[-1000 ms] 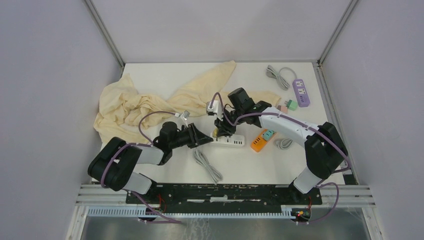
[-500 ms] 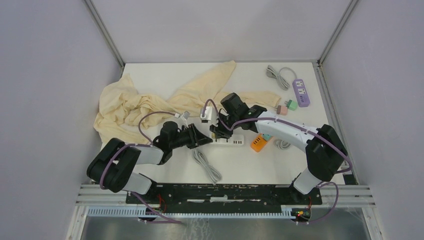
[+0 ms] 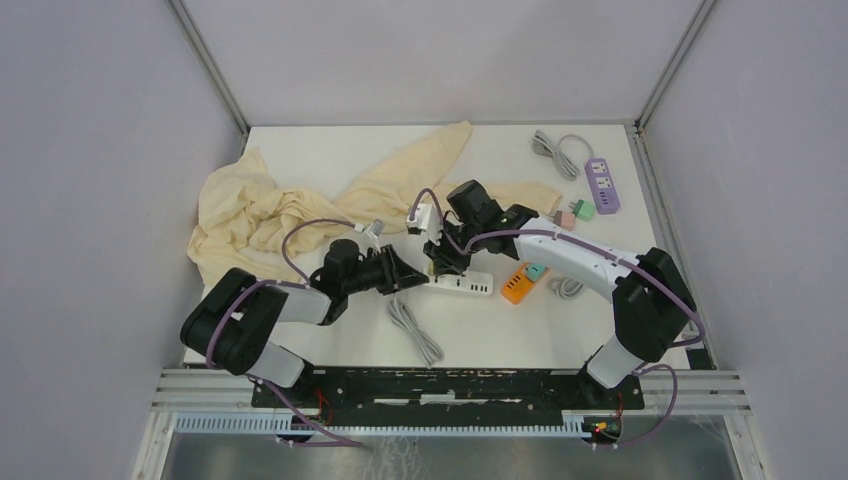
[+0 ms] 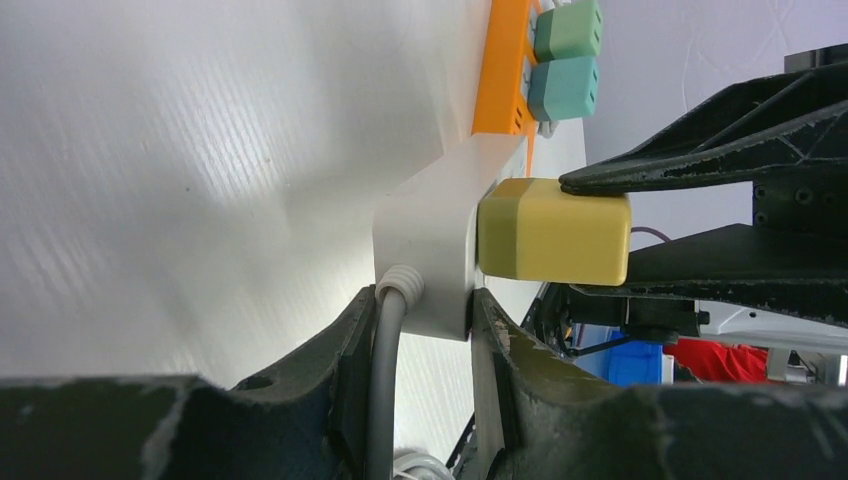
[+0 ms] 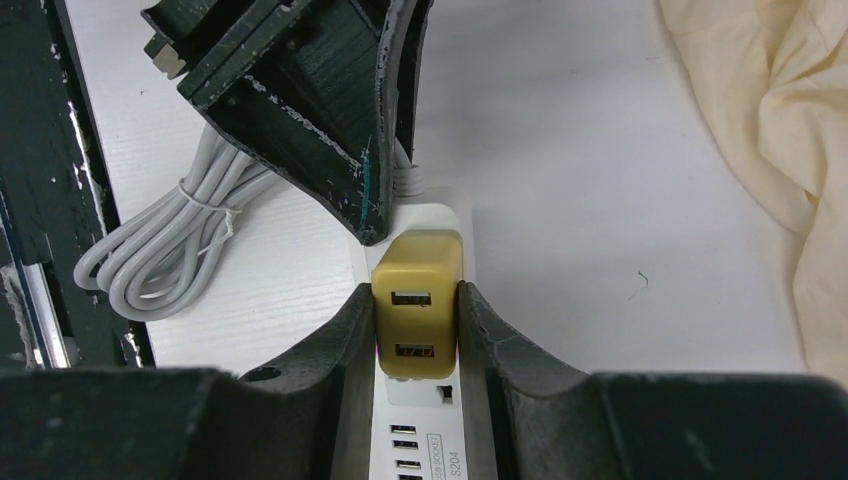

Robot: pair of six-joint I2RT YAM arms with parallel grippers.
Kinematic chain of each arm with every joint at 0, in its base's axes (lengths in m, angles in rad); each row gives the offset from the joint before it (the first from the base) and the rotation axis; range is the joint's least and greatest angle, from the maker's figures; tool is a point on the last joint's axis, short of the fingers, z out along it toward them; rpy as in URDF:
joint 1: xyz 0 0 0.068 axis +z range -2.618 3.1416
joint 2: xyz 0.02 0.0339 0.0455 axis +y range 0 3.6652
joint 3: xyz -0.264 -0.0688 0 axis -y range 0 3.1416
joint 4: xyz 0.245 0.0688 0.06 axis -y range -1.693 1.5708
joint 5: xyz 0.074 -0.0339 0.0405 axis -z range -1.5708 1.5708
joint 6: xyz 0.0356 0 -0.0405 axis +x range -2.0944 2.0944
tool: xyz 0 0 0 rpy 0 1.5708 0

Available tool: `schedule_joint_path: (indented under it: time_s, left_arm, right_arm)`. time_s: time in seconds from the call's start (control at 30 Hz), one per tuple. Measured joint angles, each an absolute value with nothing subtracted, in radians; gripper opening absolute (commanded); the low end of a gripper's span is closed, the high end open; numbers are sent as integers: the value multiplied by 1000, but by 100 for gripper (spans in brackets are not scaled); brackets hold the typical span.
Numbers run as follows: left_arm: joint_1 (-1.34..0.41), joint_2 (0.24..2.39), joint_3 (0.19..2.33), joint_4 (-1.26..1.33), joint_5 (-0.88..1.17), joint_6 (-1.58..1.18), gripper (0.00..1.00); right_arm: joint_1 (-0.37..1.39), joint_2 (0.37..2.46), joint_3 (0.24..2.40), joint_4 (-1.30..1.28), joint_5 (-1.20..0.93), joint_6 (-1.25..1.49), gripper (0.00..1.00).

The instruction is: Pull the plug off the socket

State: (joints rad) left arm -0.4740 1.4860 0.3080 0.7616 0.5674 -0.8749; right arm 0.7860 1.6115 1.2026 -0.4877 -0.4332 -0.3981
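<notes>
Near the middle of the table (image 3: 330,150), the yellow plug (image 5: 417,272) sits seated in the white power strip (image 3: 464,285). The right gripper (image 5: 416,325) is clamped on the plug. The left gripper (image 4: 422,320) is clamped on the strip's cable end.

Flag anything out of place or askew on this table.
The cream cloth lies crumpled across the table at back left. Two small adapters lie loose beside the purple strip. The yellow plug sits flush in the white power strip, not askew.
</notes>
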Motion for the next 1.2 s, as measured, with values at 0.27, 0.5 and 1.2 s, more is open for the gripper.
schedule_joint_path:
  time_s: [0.27, 0.5, 1.2]
  left_arm:
    - [-474, 1512, 319, 786, 556, -874, 3]
    - [-473, 1513, 301, 818, 572, -875, 10]
    - [-463, 1698, 238, 1175, 688, -999, 59]
  right_arm:
    - [793, 1612, 1203, -481, -404, -422, 0]
    - [802, 1612, 1203, -484, -409, -425, 0]
    - [806, 1611, 1203, -470, -453, -374, 0]
